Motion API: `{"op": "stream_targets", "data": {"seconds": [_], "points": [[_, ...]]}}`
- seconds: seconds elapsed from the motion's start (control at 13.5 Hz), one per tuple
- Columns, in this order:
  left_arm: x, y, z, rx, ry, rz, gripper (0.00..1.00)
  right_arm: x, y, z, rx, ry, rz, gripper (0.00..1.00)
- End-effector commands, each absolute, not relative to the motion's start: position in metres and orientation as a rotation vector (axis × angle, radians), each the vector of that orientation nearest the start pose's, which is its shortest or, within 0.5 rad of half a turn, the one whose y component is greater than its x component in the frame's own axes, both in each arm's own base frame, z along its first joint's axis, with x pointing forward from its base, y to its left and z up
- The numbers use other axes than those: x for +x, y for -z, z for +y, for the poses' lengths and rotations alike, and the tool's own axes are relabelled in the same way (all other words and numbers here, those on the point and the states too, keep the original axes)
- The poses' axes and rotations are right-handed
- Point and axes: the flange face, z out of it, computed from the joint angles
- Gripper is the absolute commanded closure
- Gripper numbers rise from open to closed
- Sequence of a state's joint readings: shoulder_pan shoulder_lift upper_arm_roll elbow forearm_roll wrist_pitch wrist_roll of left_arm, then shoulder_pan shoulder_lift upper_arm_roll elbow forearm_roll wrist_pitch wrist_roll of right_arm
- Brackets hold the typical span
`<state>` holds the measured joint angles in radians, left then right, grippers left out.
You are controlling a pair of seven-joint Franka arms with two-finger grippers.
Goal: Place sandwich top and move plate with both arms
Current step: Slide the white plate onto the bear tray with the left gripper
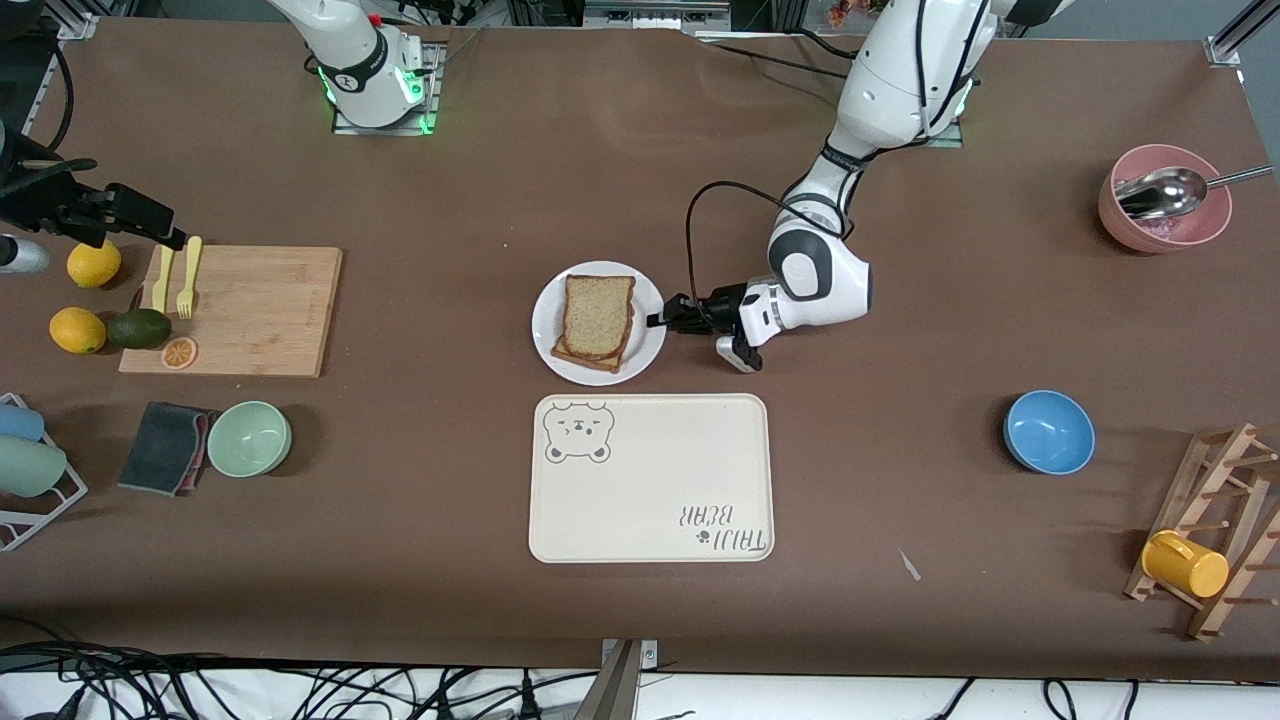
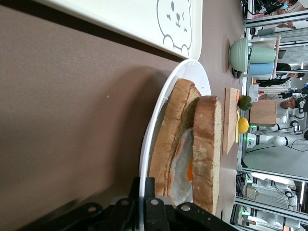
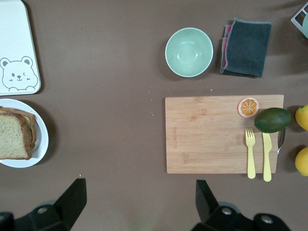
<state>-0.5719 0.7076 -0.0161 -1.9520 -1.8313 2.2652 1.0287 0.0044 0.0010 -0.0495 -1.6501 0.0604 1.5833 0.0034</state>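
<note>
The sandwich top (image 1: 598,312) lies on a sandwich on the white plate (image 1: 548,335) in the middle of the table. In the left wrist view the top slice (image 2: 208,144) rests over a fried egg (image 2: 182,169) and a bottom slice (image 2: 169,130). My left gripper (image 1: 660,320) is shut on the plate's rim (image 2: 155,120) at the side toward the left arm's end; it also shows in the left wrist view (image 2: 148,169). My right gripper (image 3: 142,192) is open and empty, high over bare table between the plate (image 3: 42,139) and the cutting board; it is at the left edge of the front view.
A cream bear tray (image 1: 650,480) lies just nearer the camera than the plate. A wooden cutting board (image 1: 250,310) with cutlery, an avocado and lemons, a green bowl (image 1: 249,438) and a grey cloth lie toward the right arm's end. A blue bowl (image 1: 1048,430) and a pink bowl (image 1: 1165,200) sit toward the left arm's end.
</note>
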Motion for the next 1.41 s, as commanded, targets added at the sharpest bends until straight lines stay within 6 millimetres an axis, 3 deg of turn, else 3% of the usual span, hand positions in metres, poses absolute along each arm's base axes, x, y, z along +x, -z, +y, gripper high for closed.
{"op": "stream_targets", "data": {"seconds": [0.0, 0.44, 0.81, 1.04, 1.33], "points": [[0.481, -0.104, -0.349, 2.029, -0.024, -0.005, 1.0, 0.548, -0.593, -0.018, -3.077, -0.092, 0.068, 0.0], [0.497, -0.127, -0.344, 1.993, -0.051, 0.061, 1.0, 0.548, -0.593, -0.017, -3.072, -0.09, 0.068, 0.0], [0.523, -0.146, -0.331, 1.966, -0.074, 0.131, 1.0, 0.546, -0.594, -0.016, -3.077, -0.1, 0.06, 0.0], [0.558, -0.162, -0.313, 1.938, -0.117, 0.186, 1.0, 0.547, -0.593, -0.018, -3.077, -0.097, 0.067, 0.0], [0.598, -0.166, -0.284, 1.923, -0.175, 0.252, 1.0, 0.547, -0.593, -0.018, -3.076, -0.099, 0.067, 0.0]]}}
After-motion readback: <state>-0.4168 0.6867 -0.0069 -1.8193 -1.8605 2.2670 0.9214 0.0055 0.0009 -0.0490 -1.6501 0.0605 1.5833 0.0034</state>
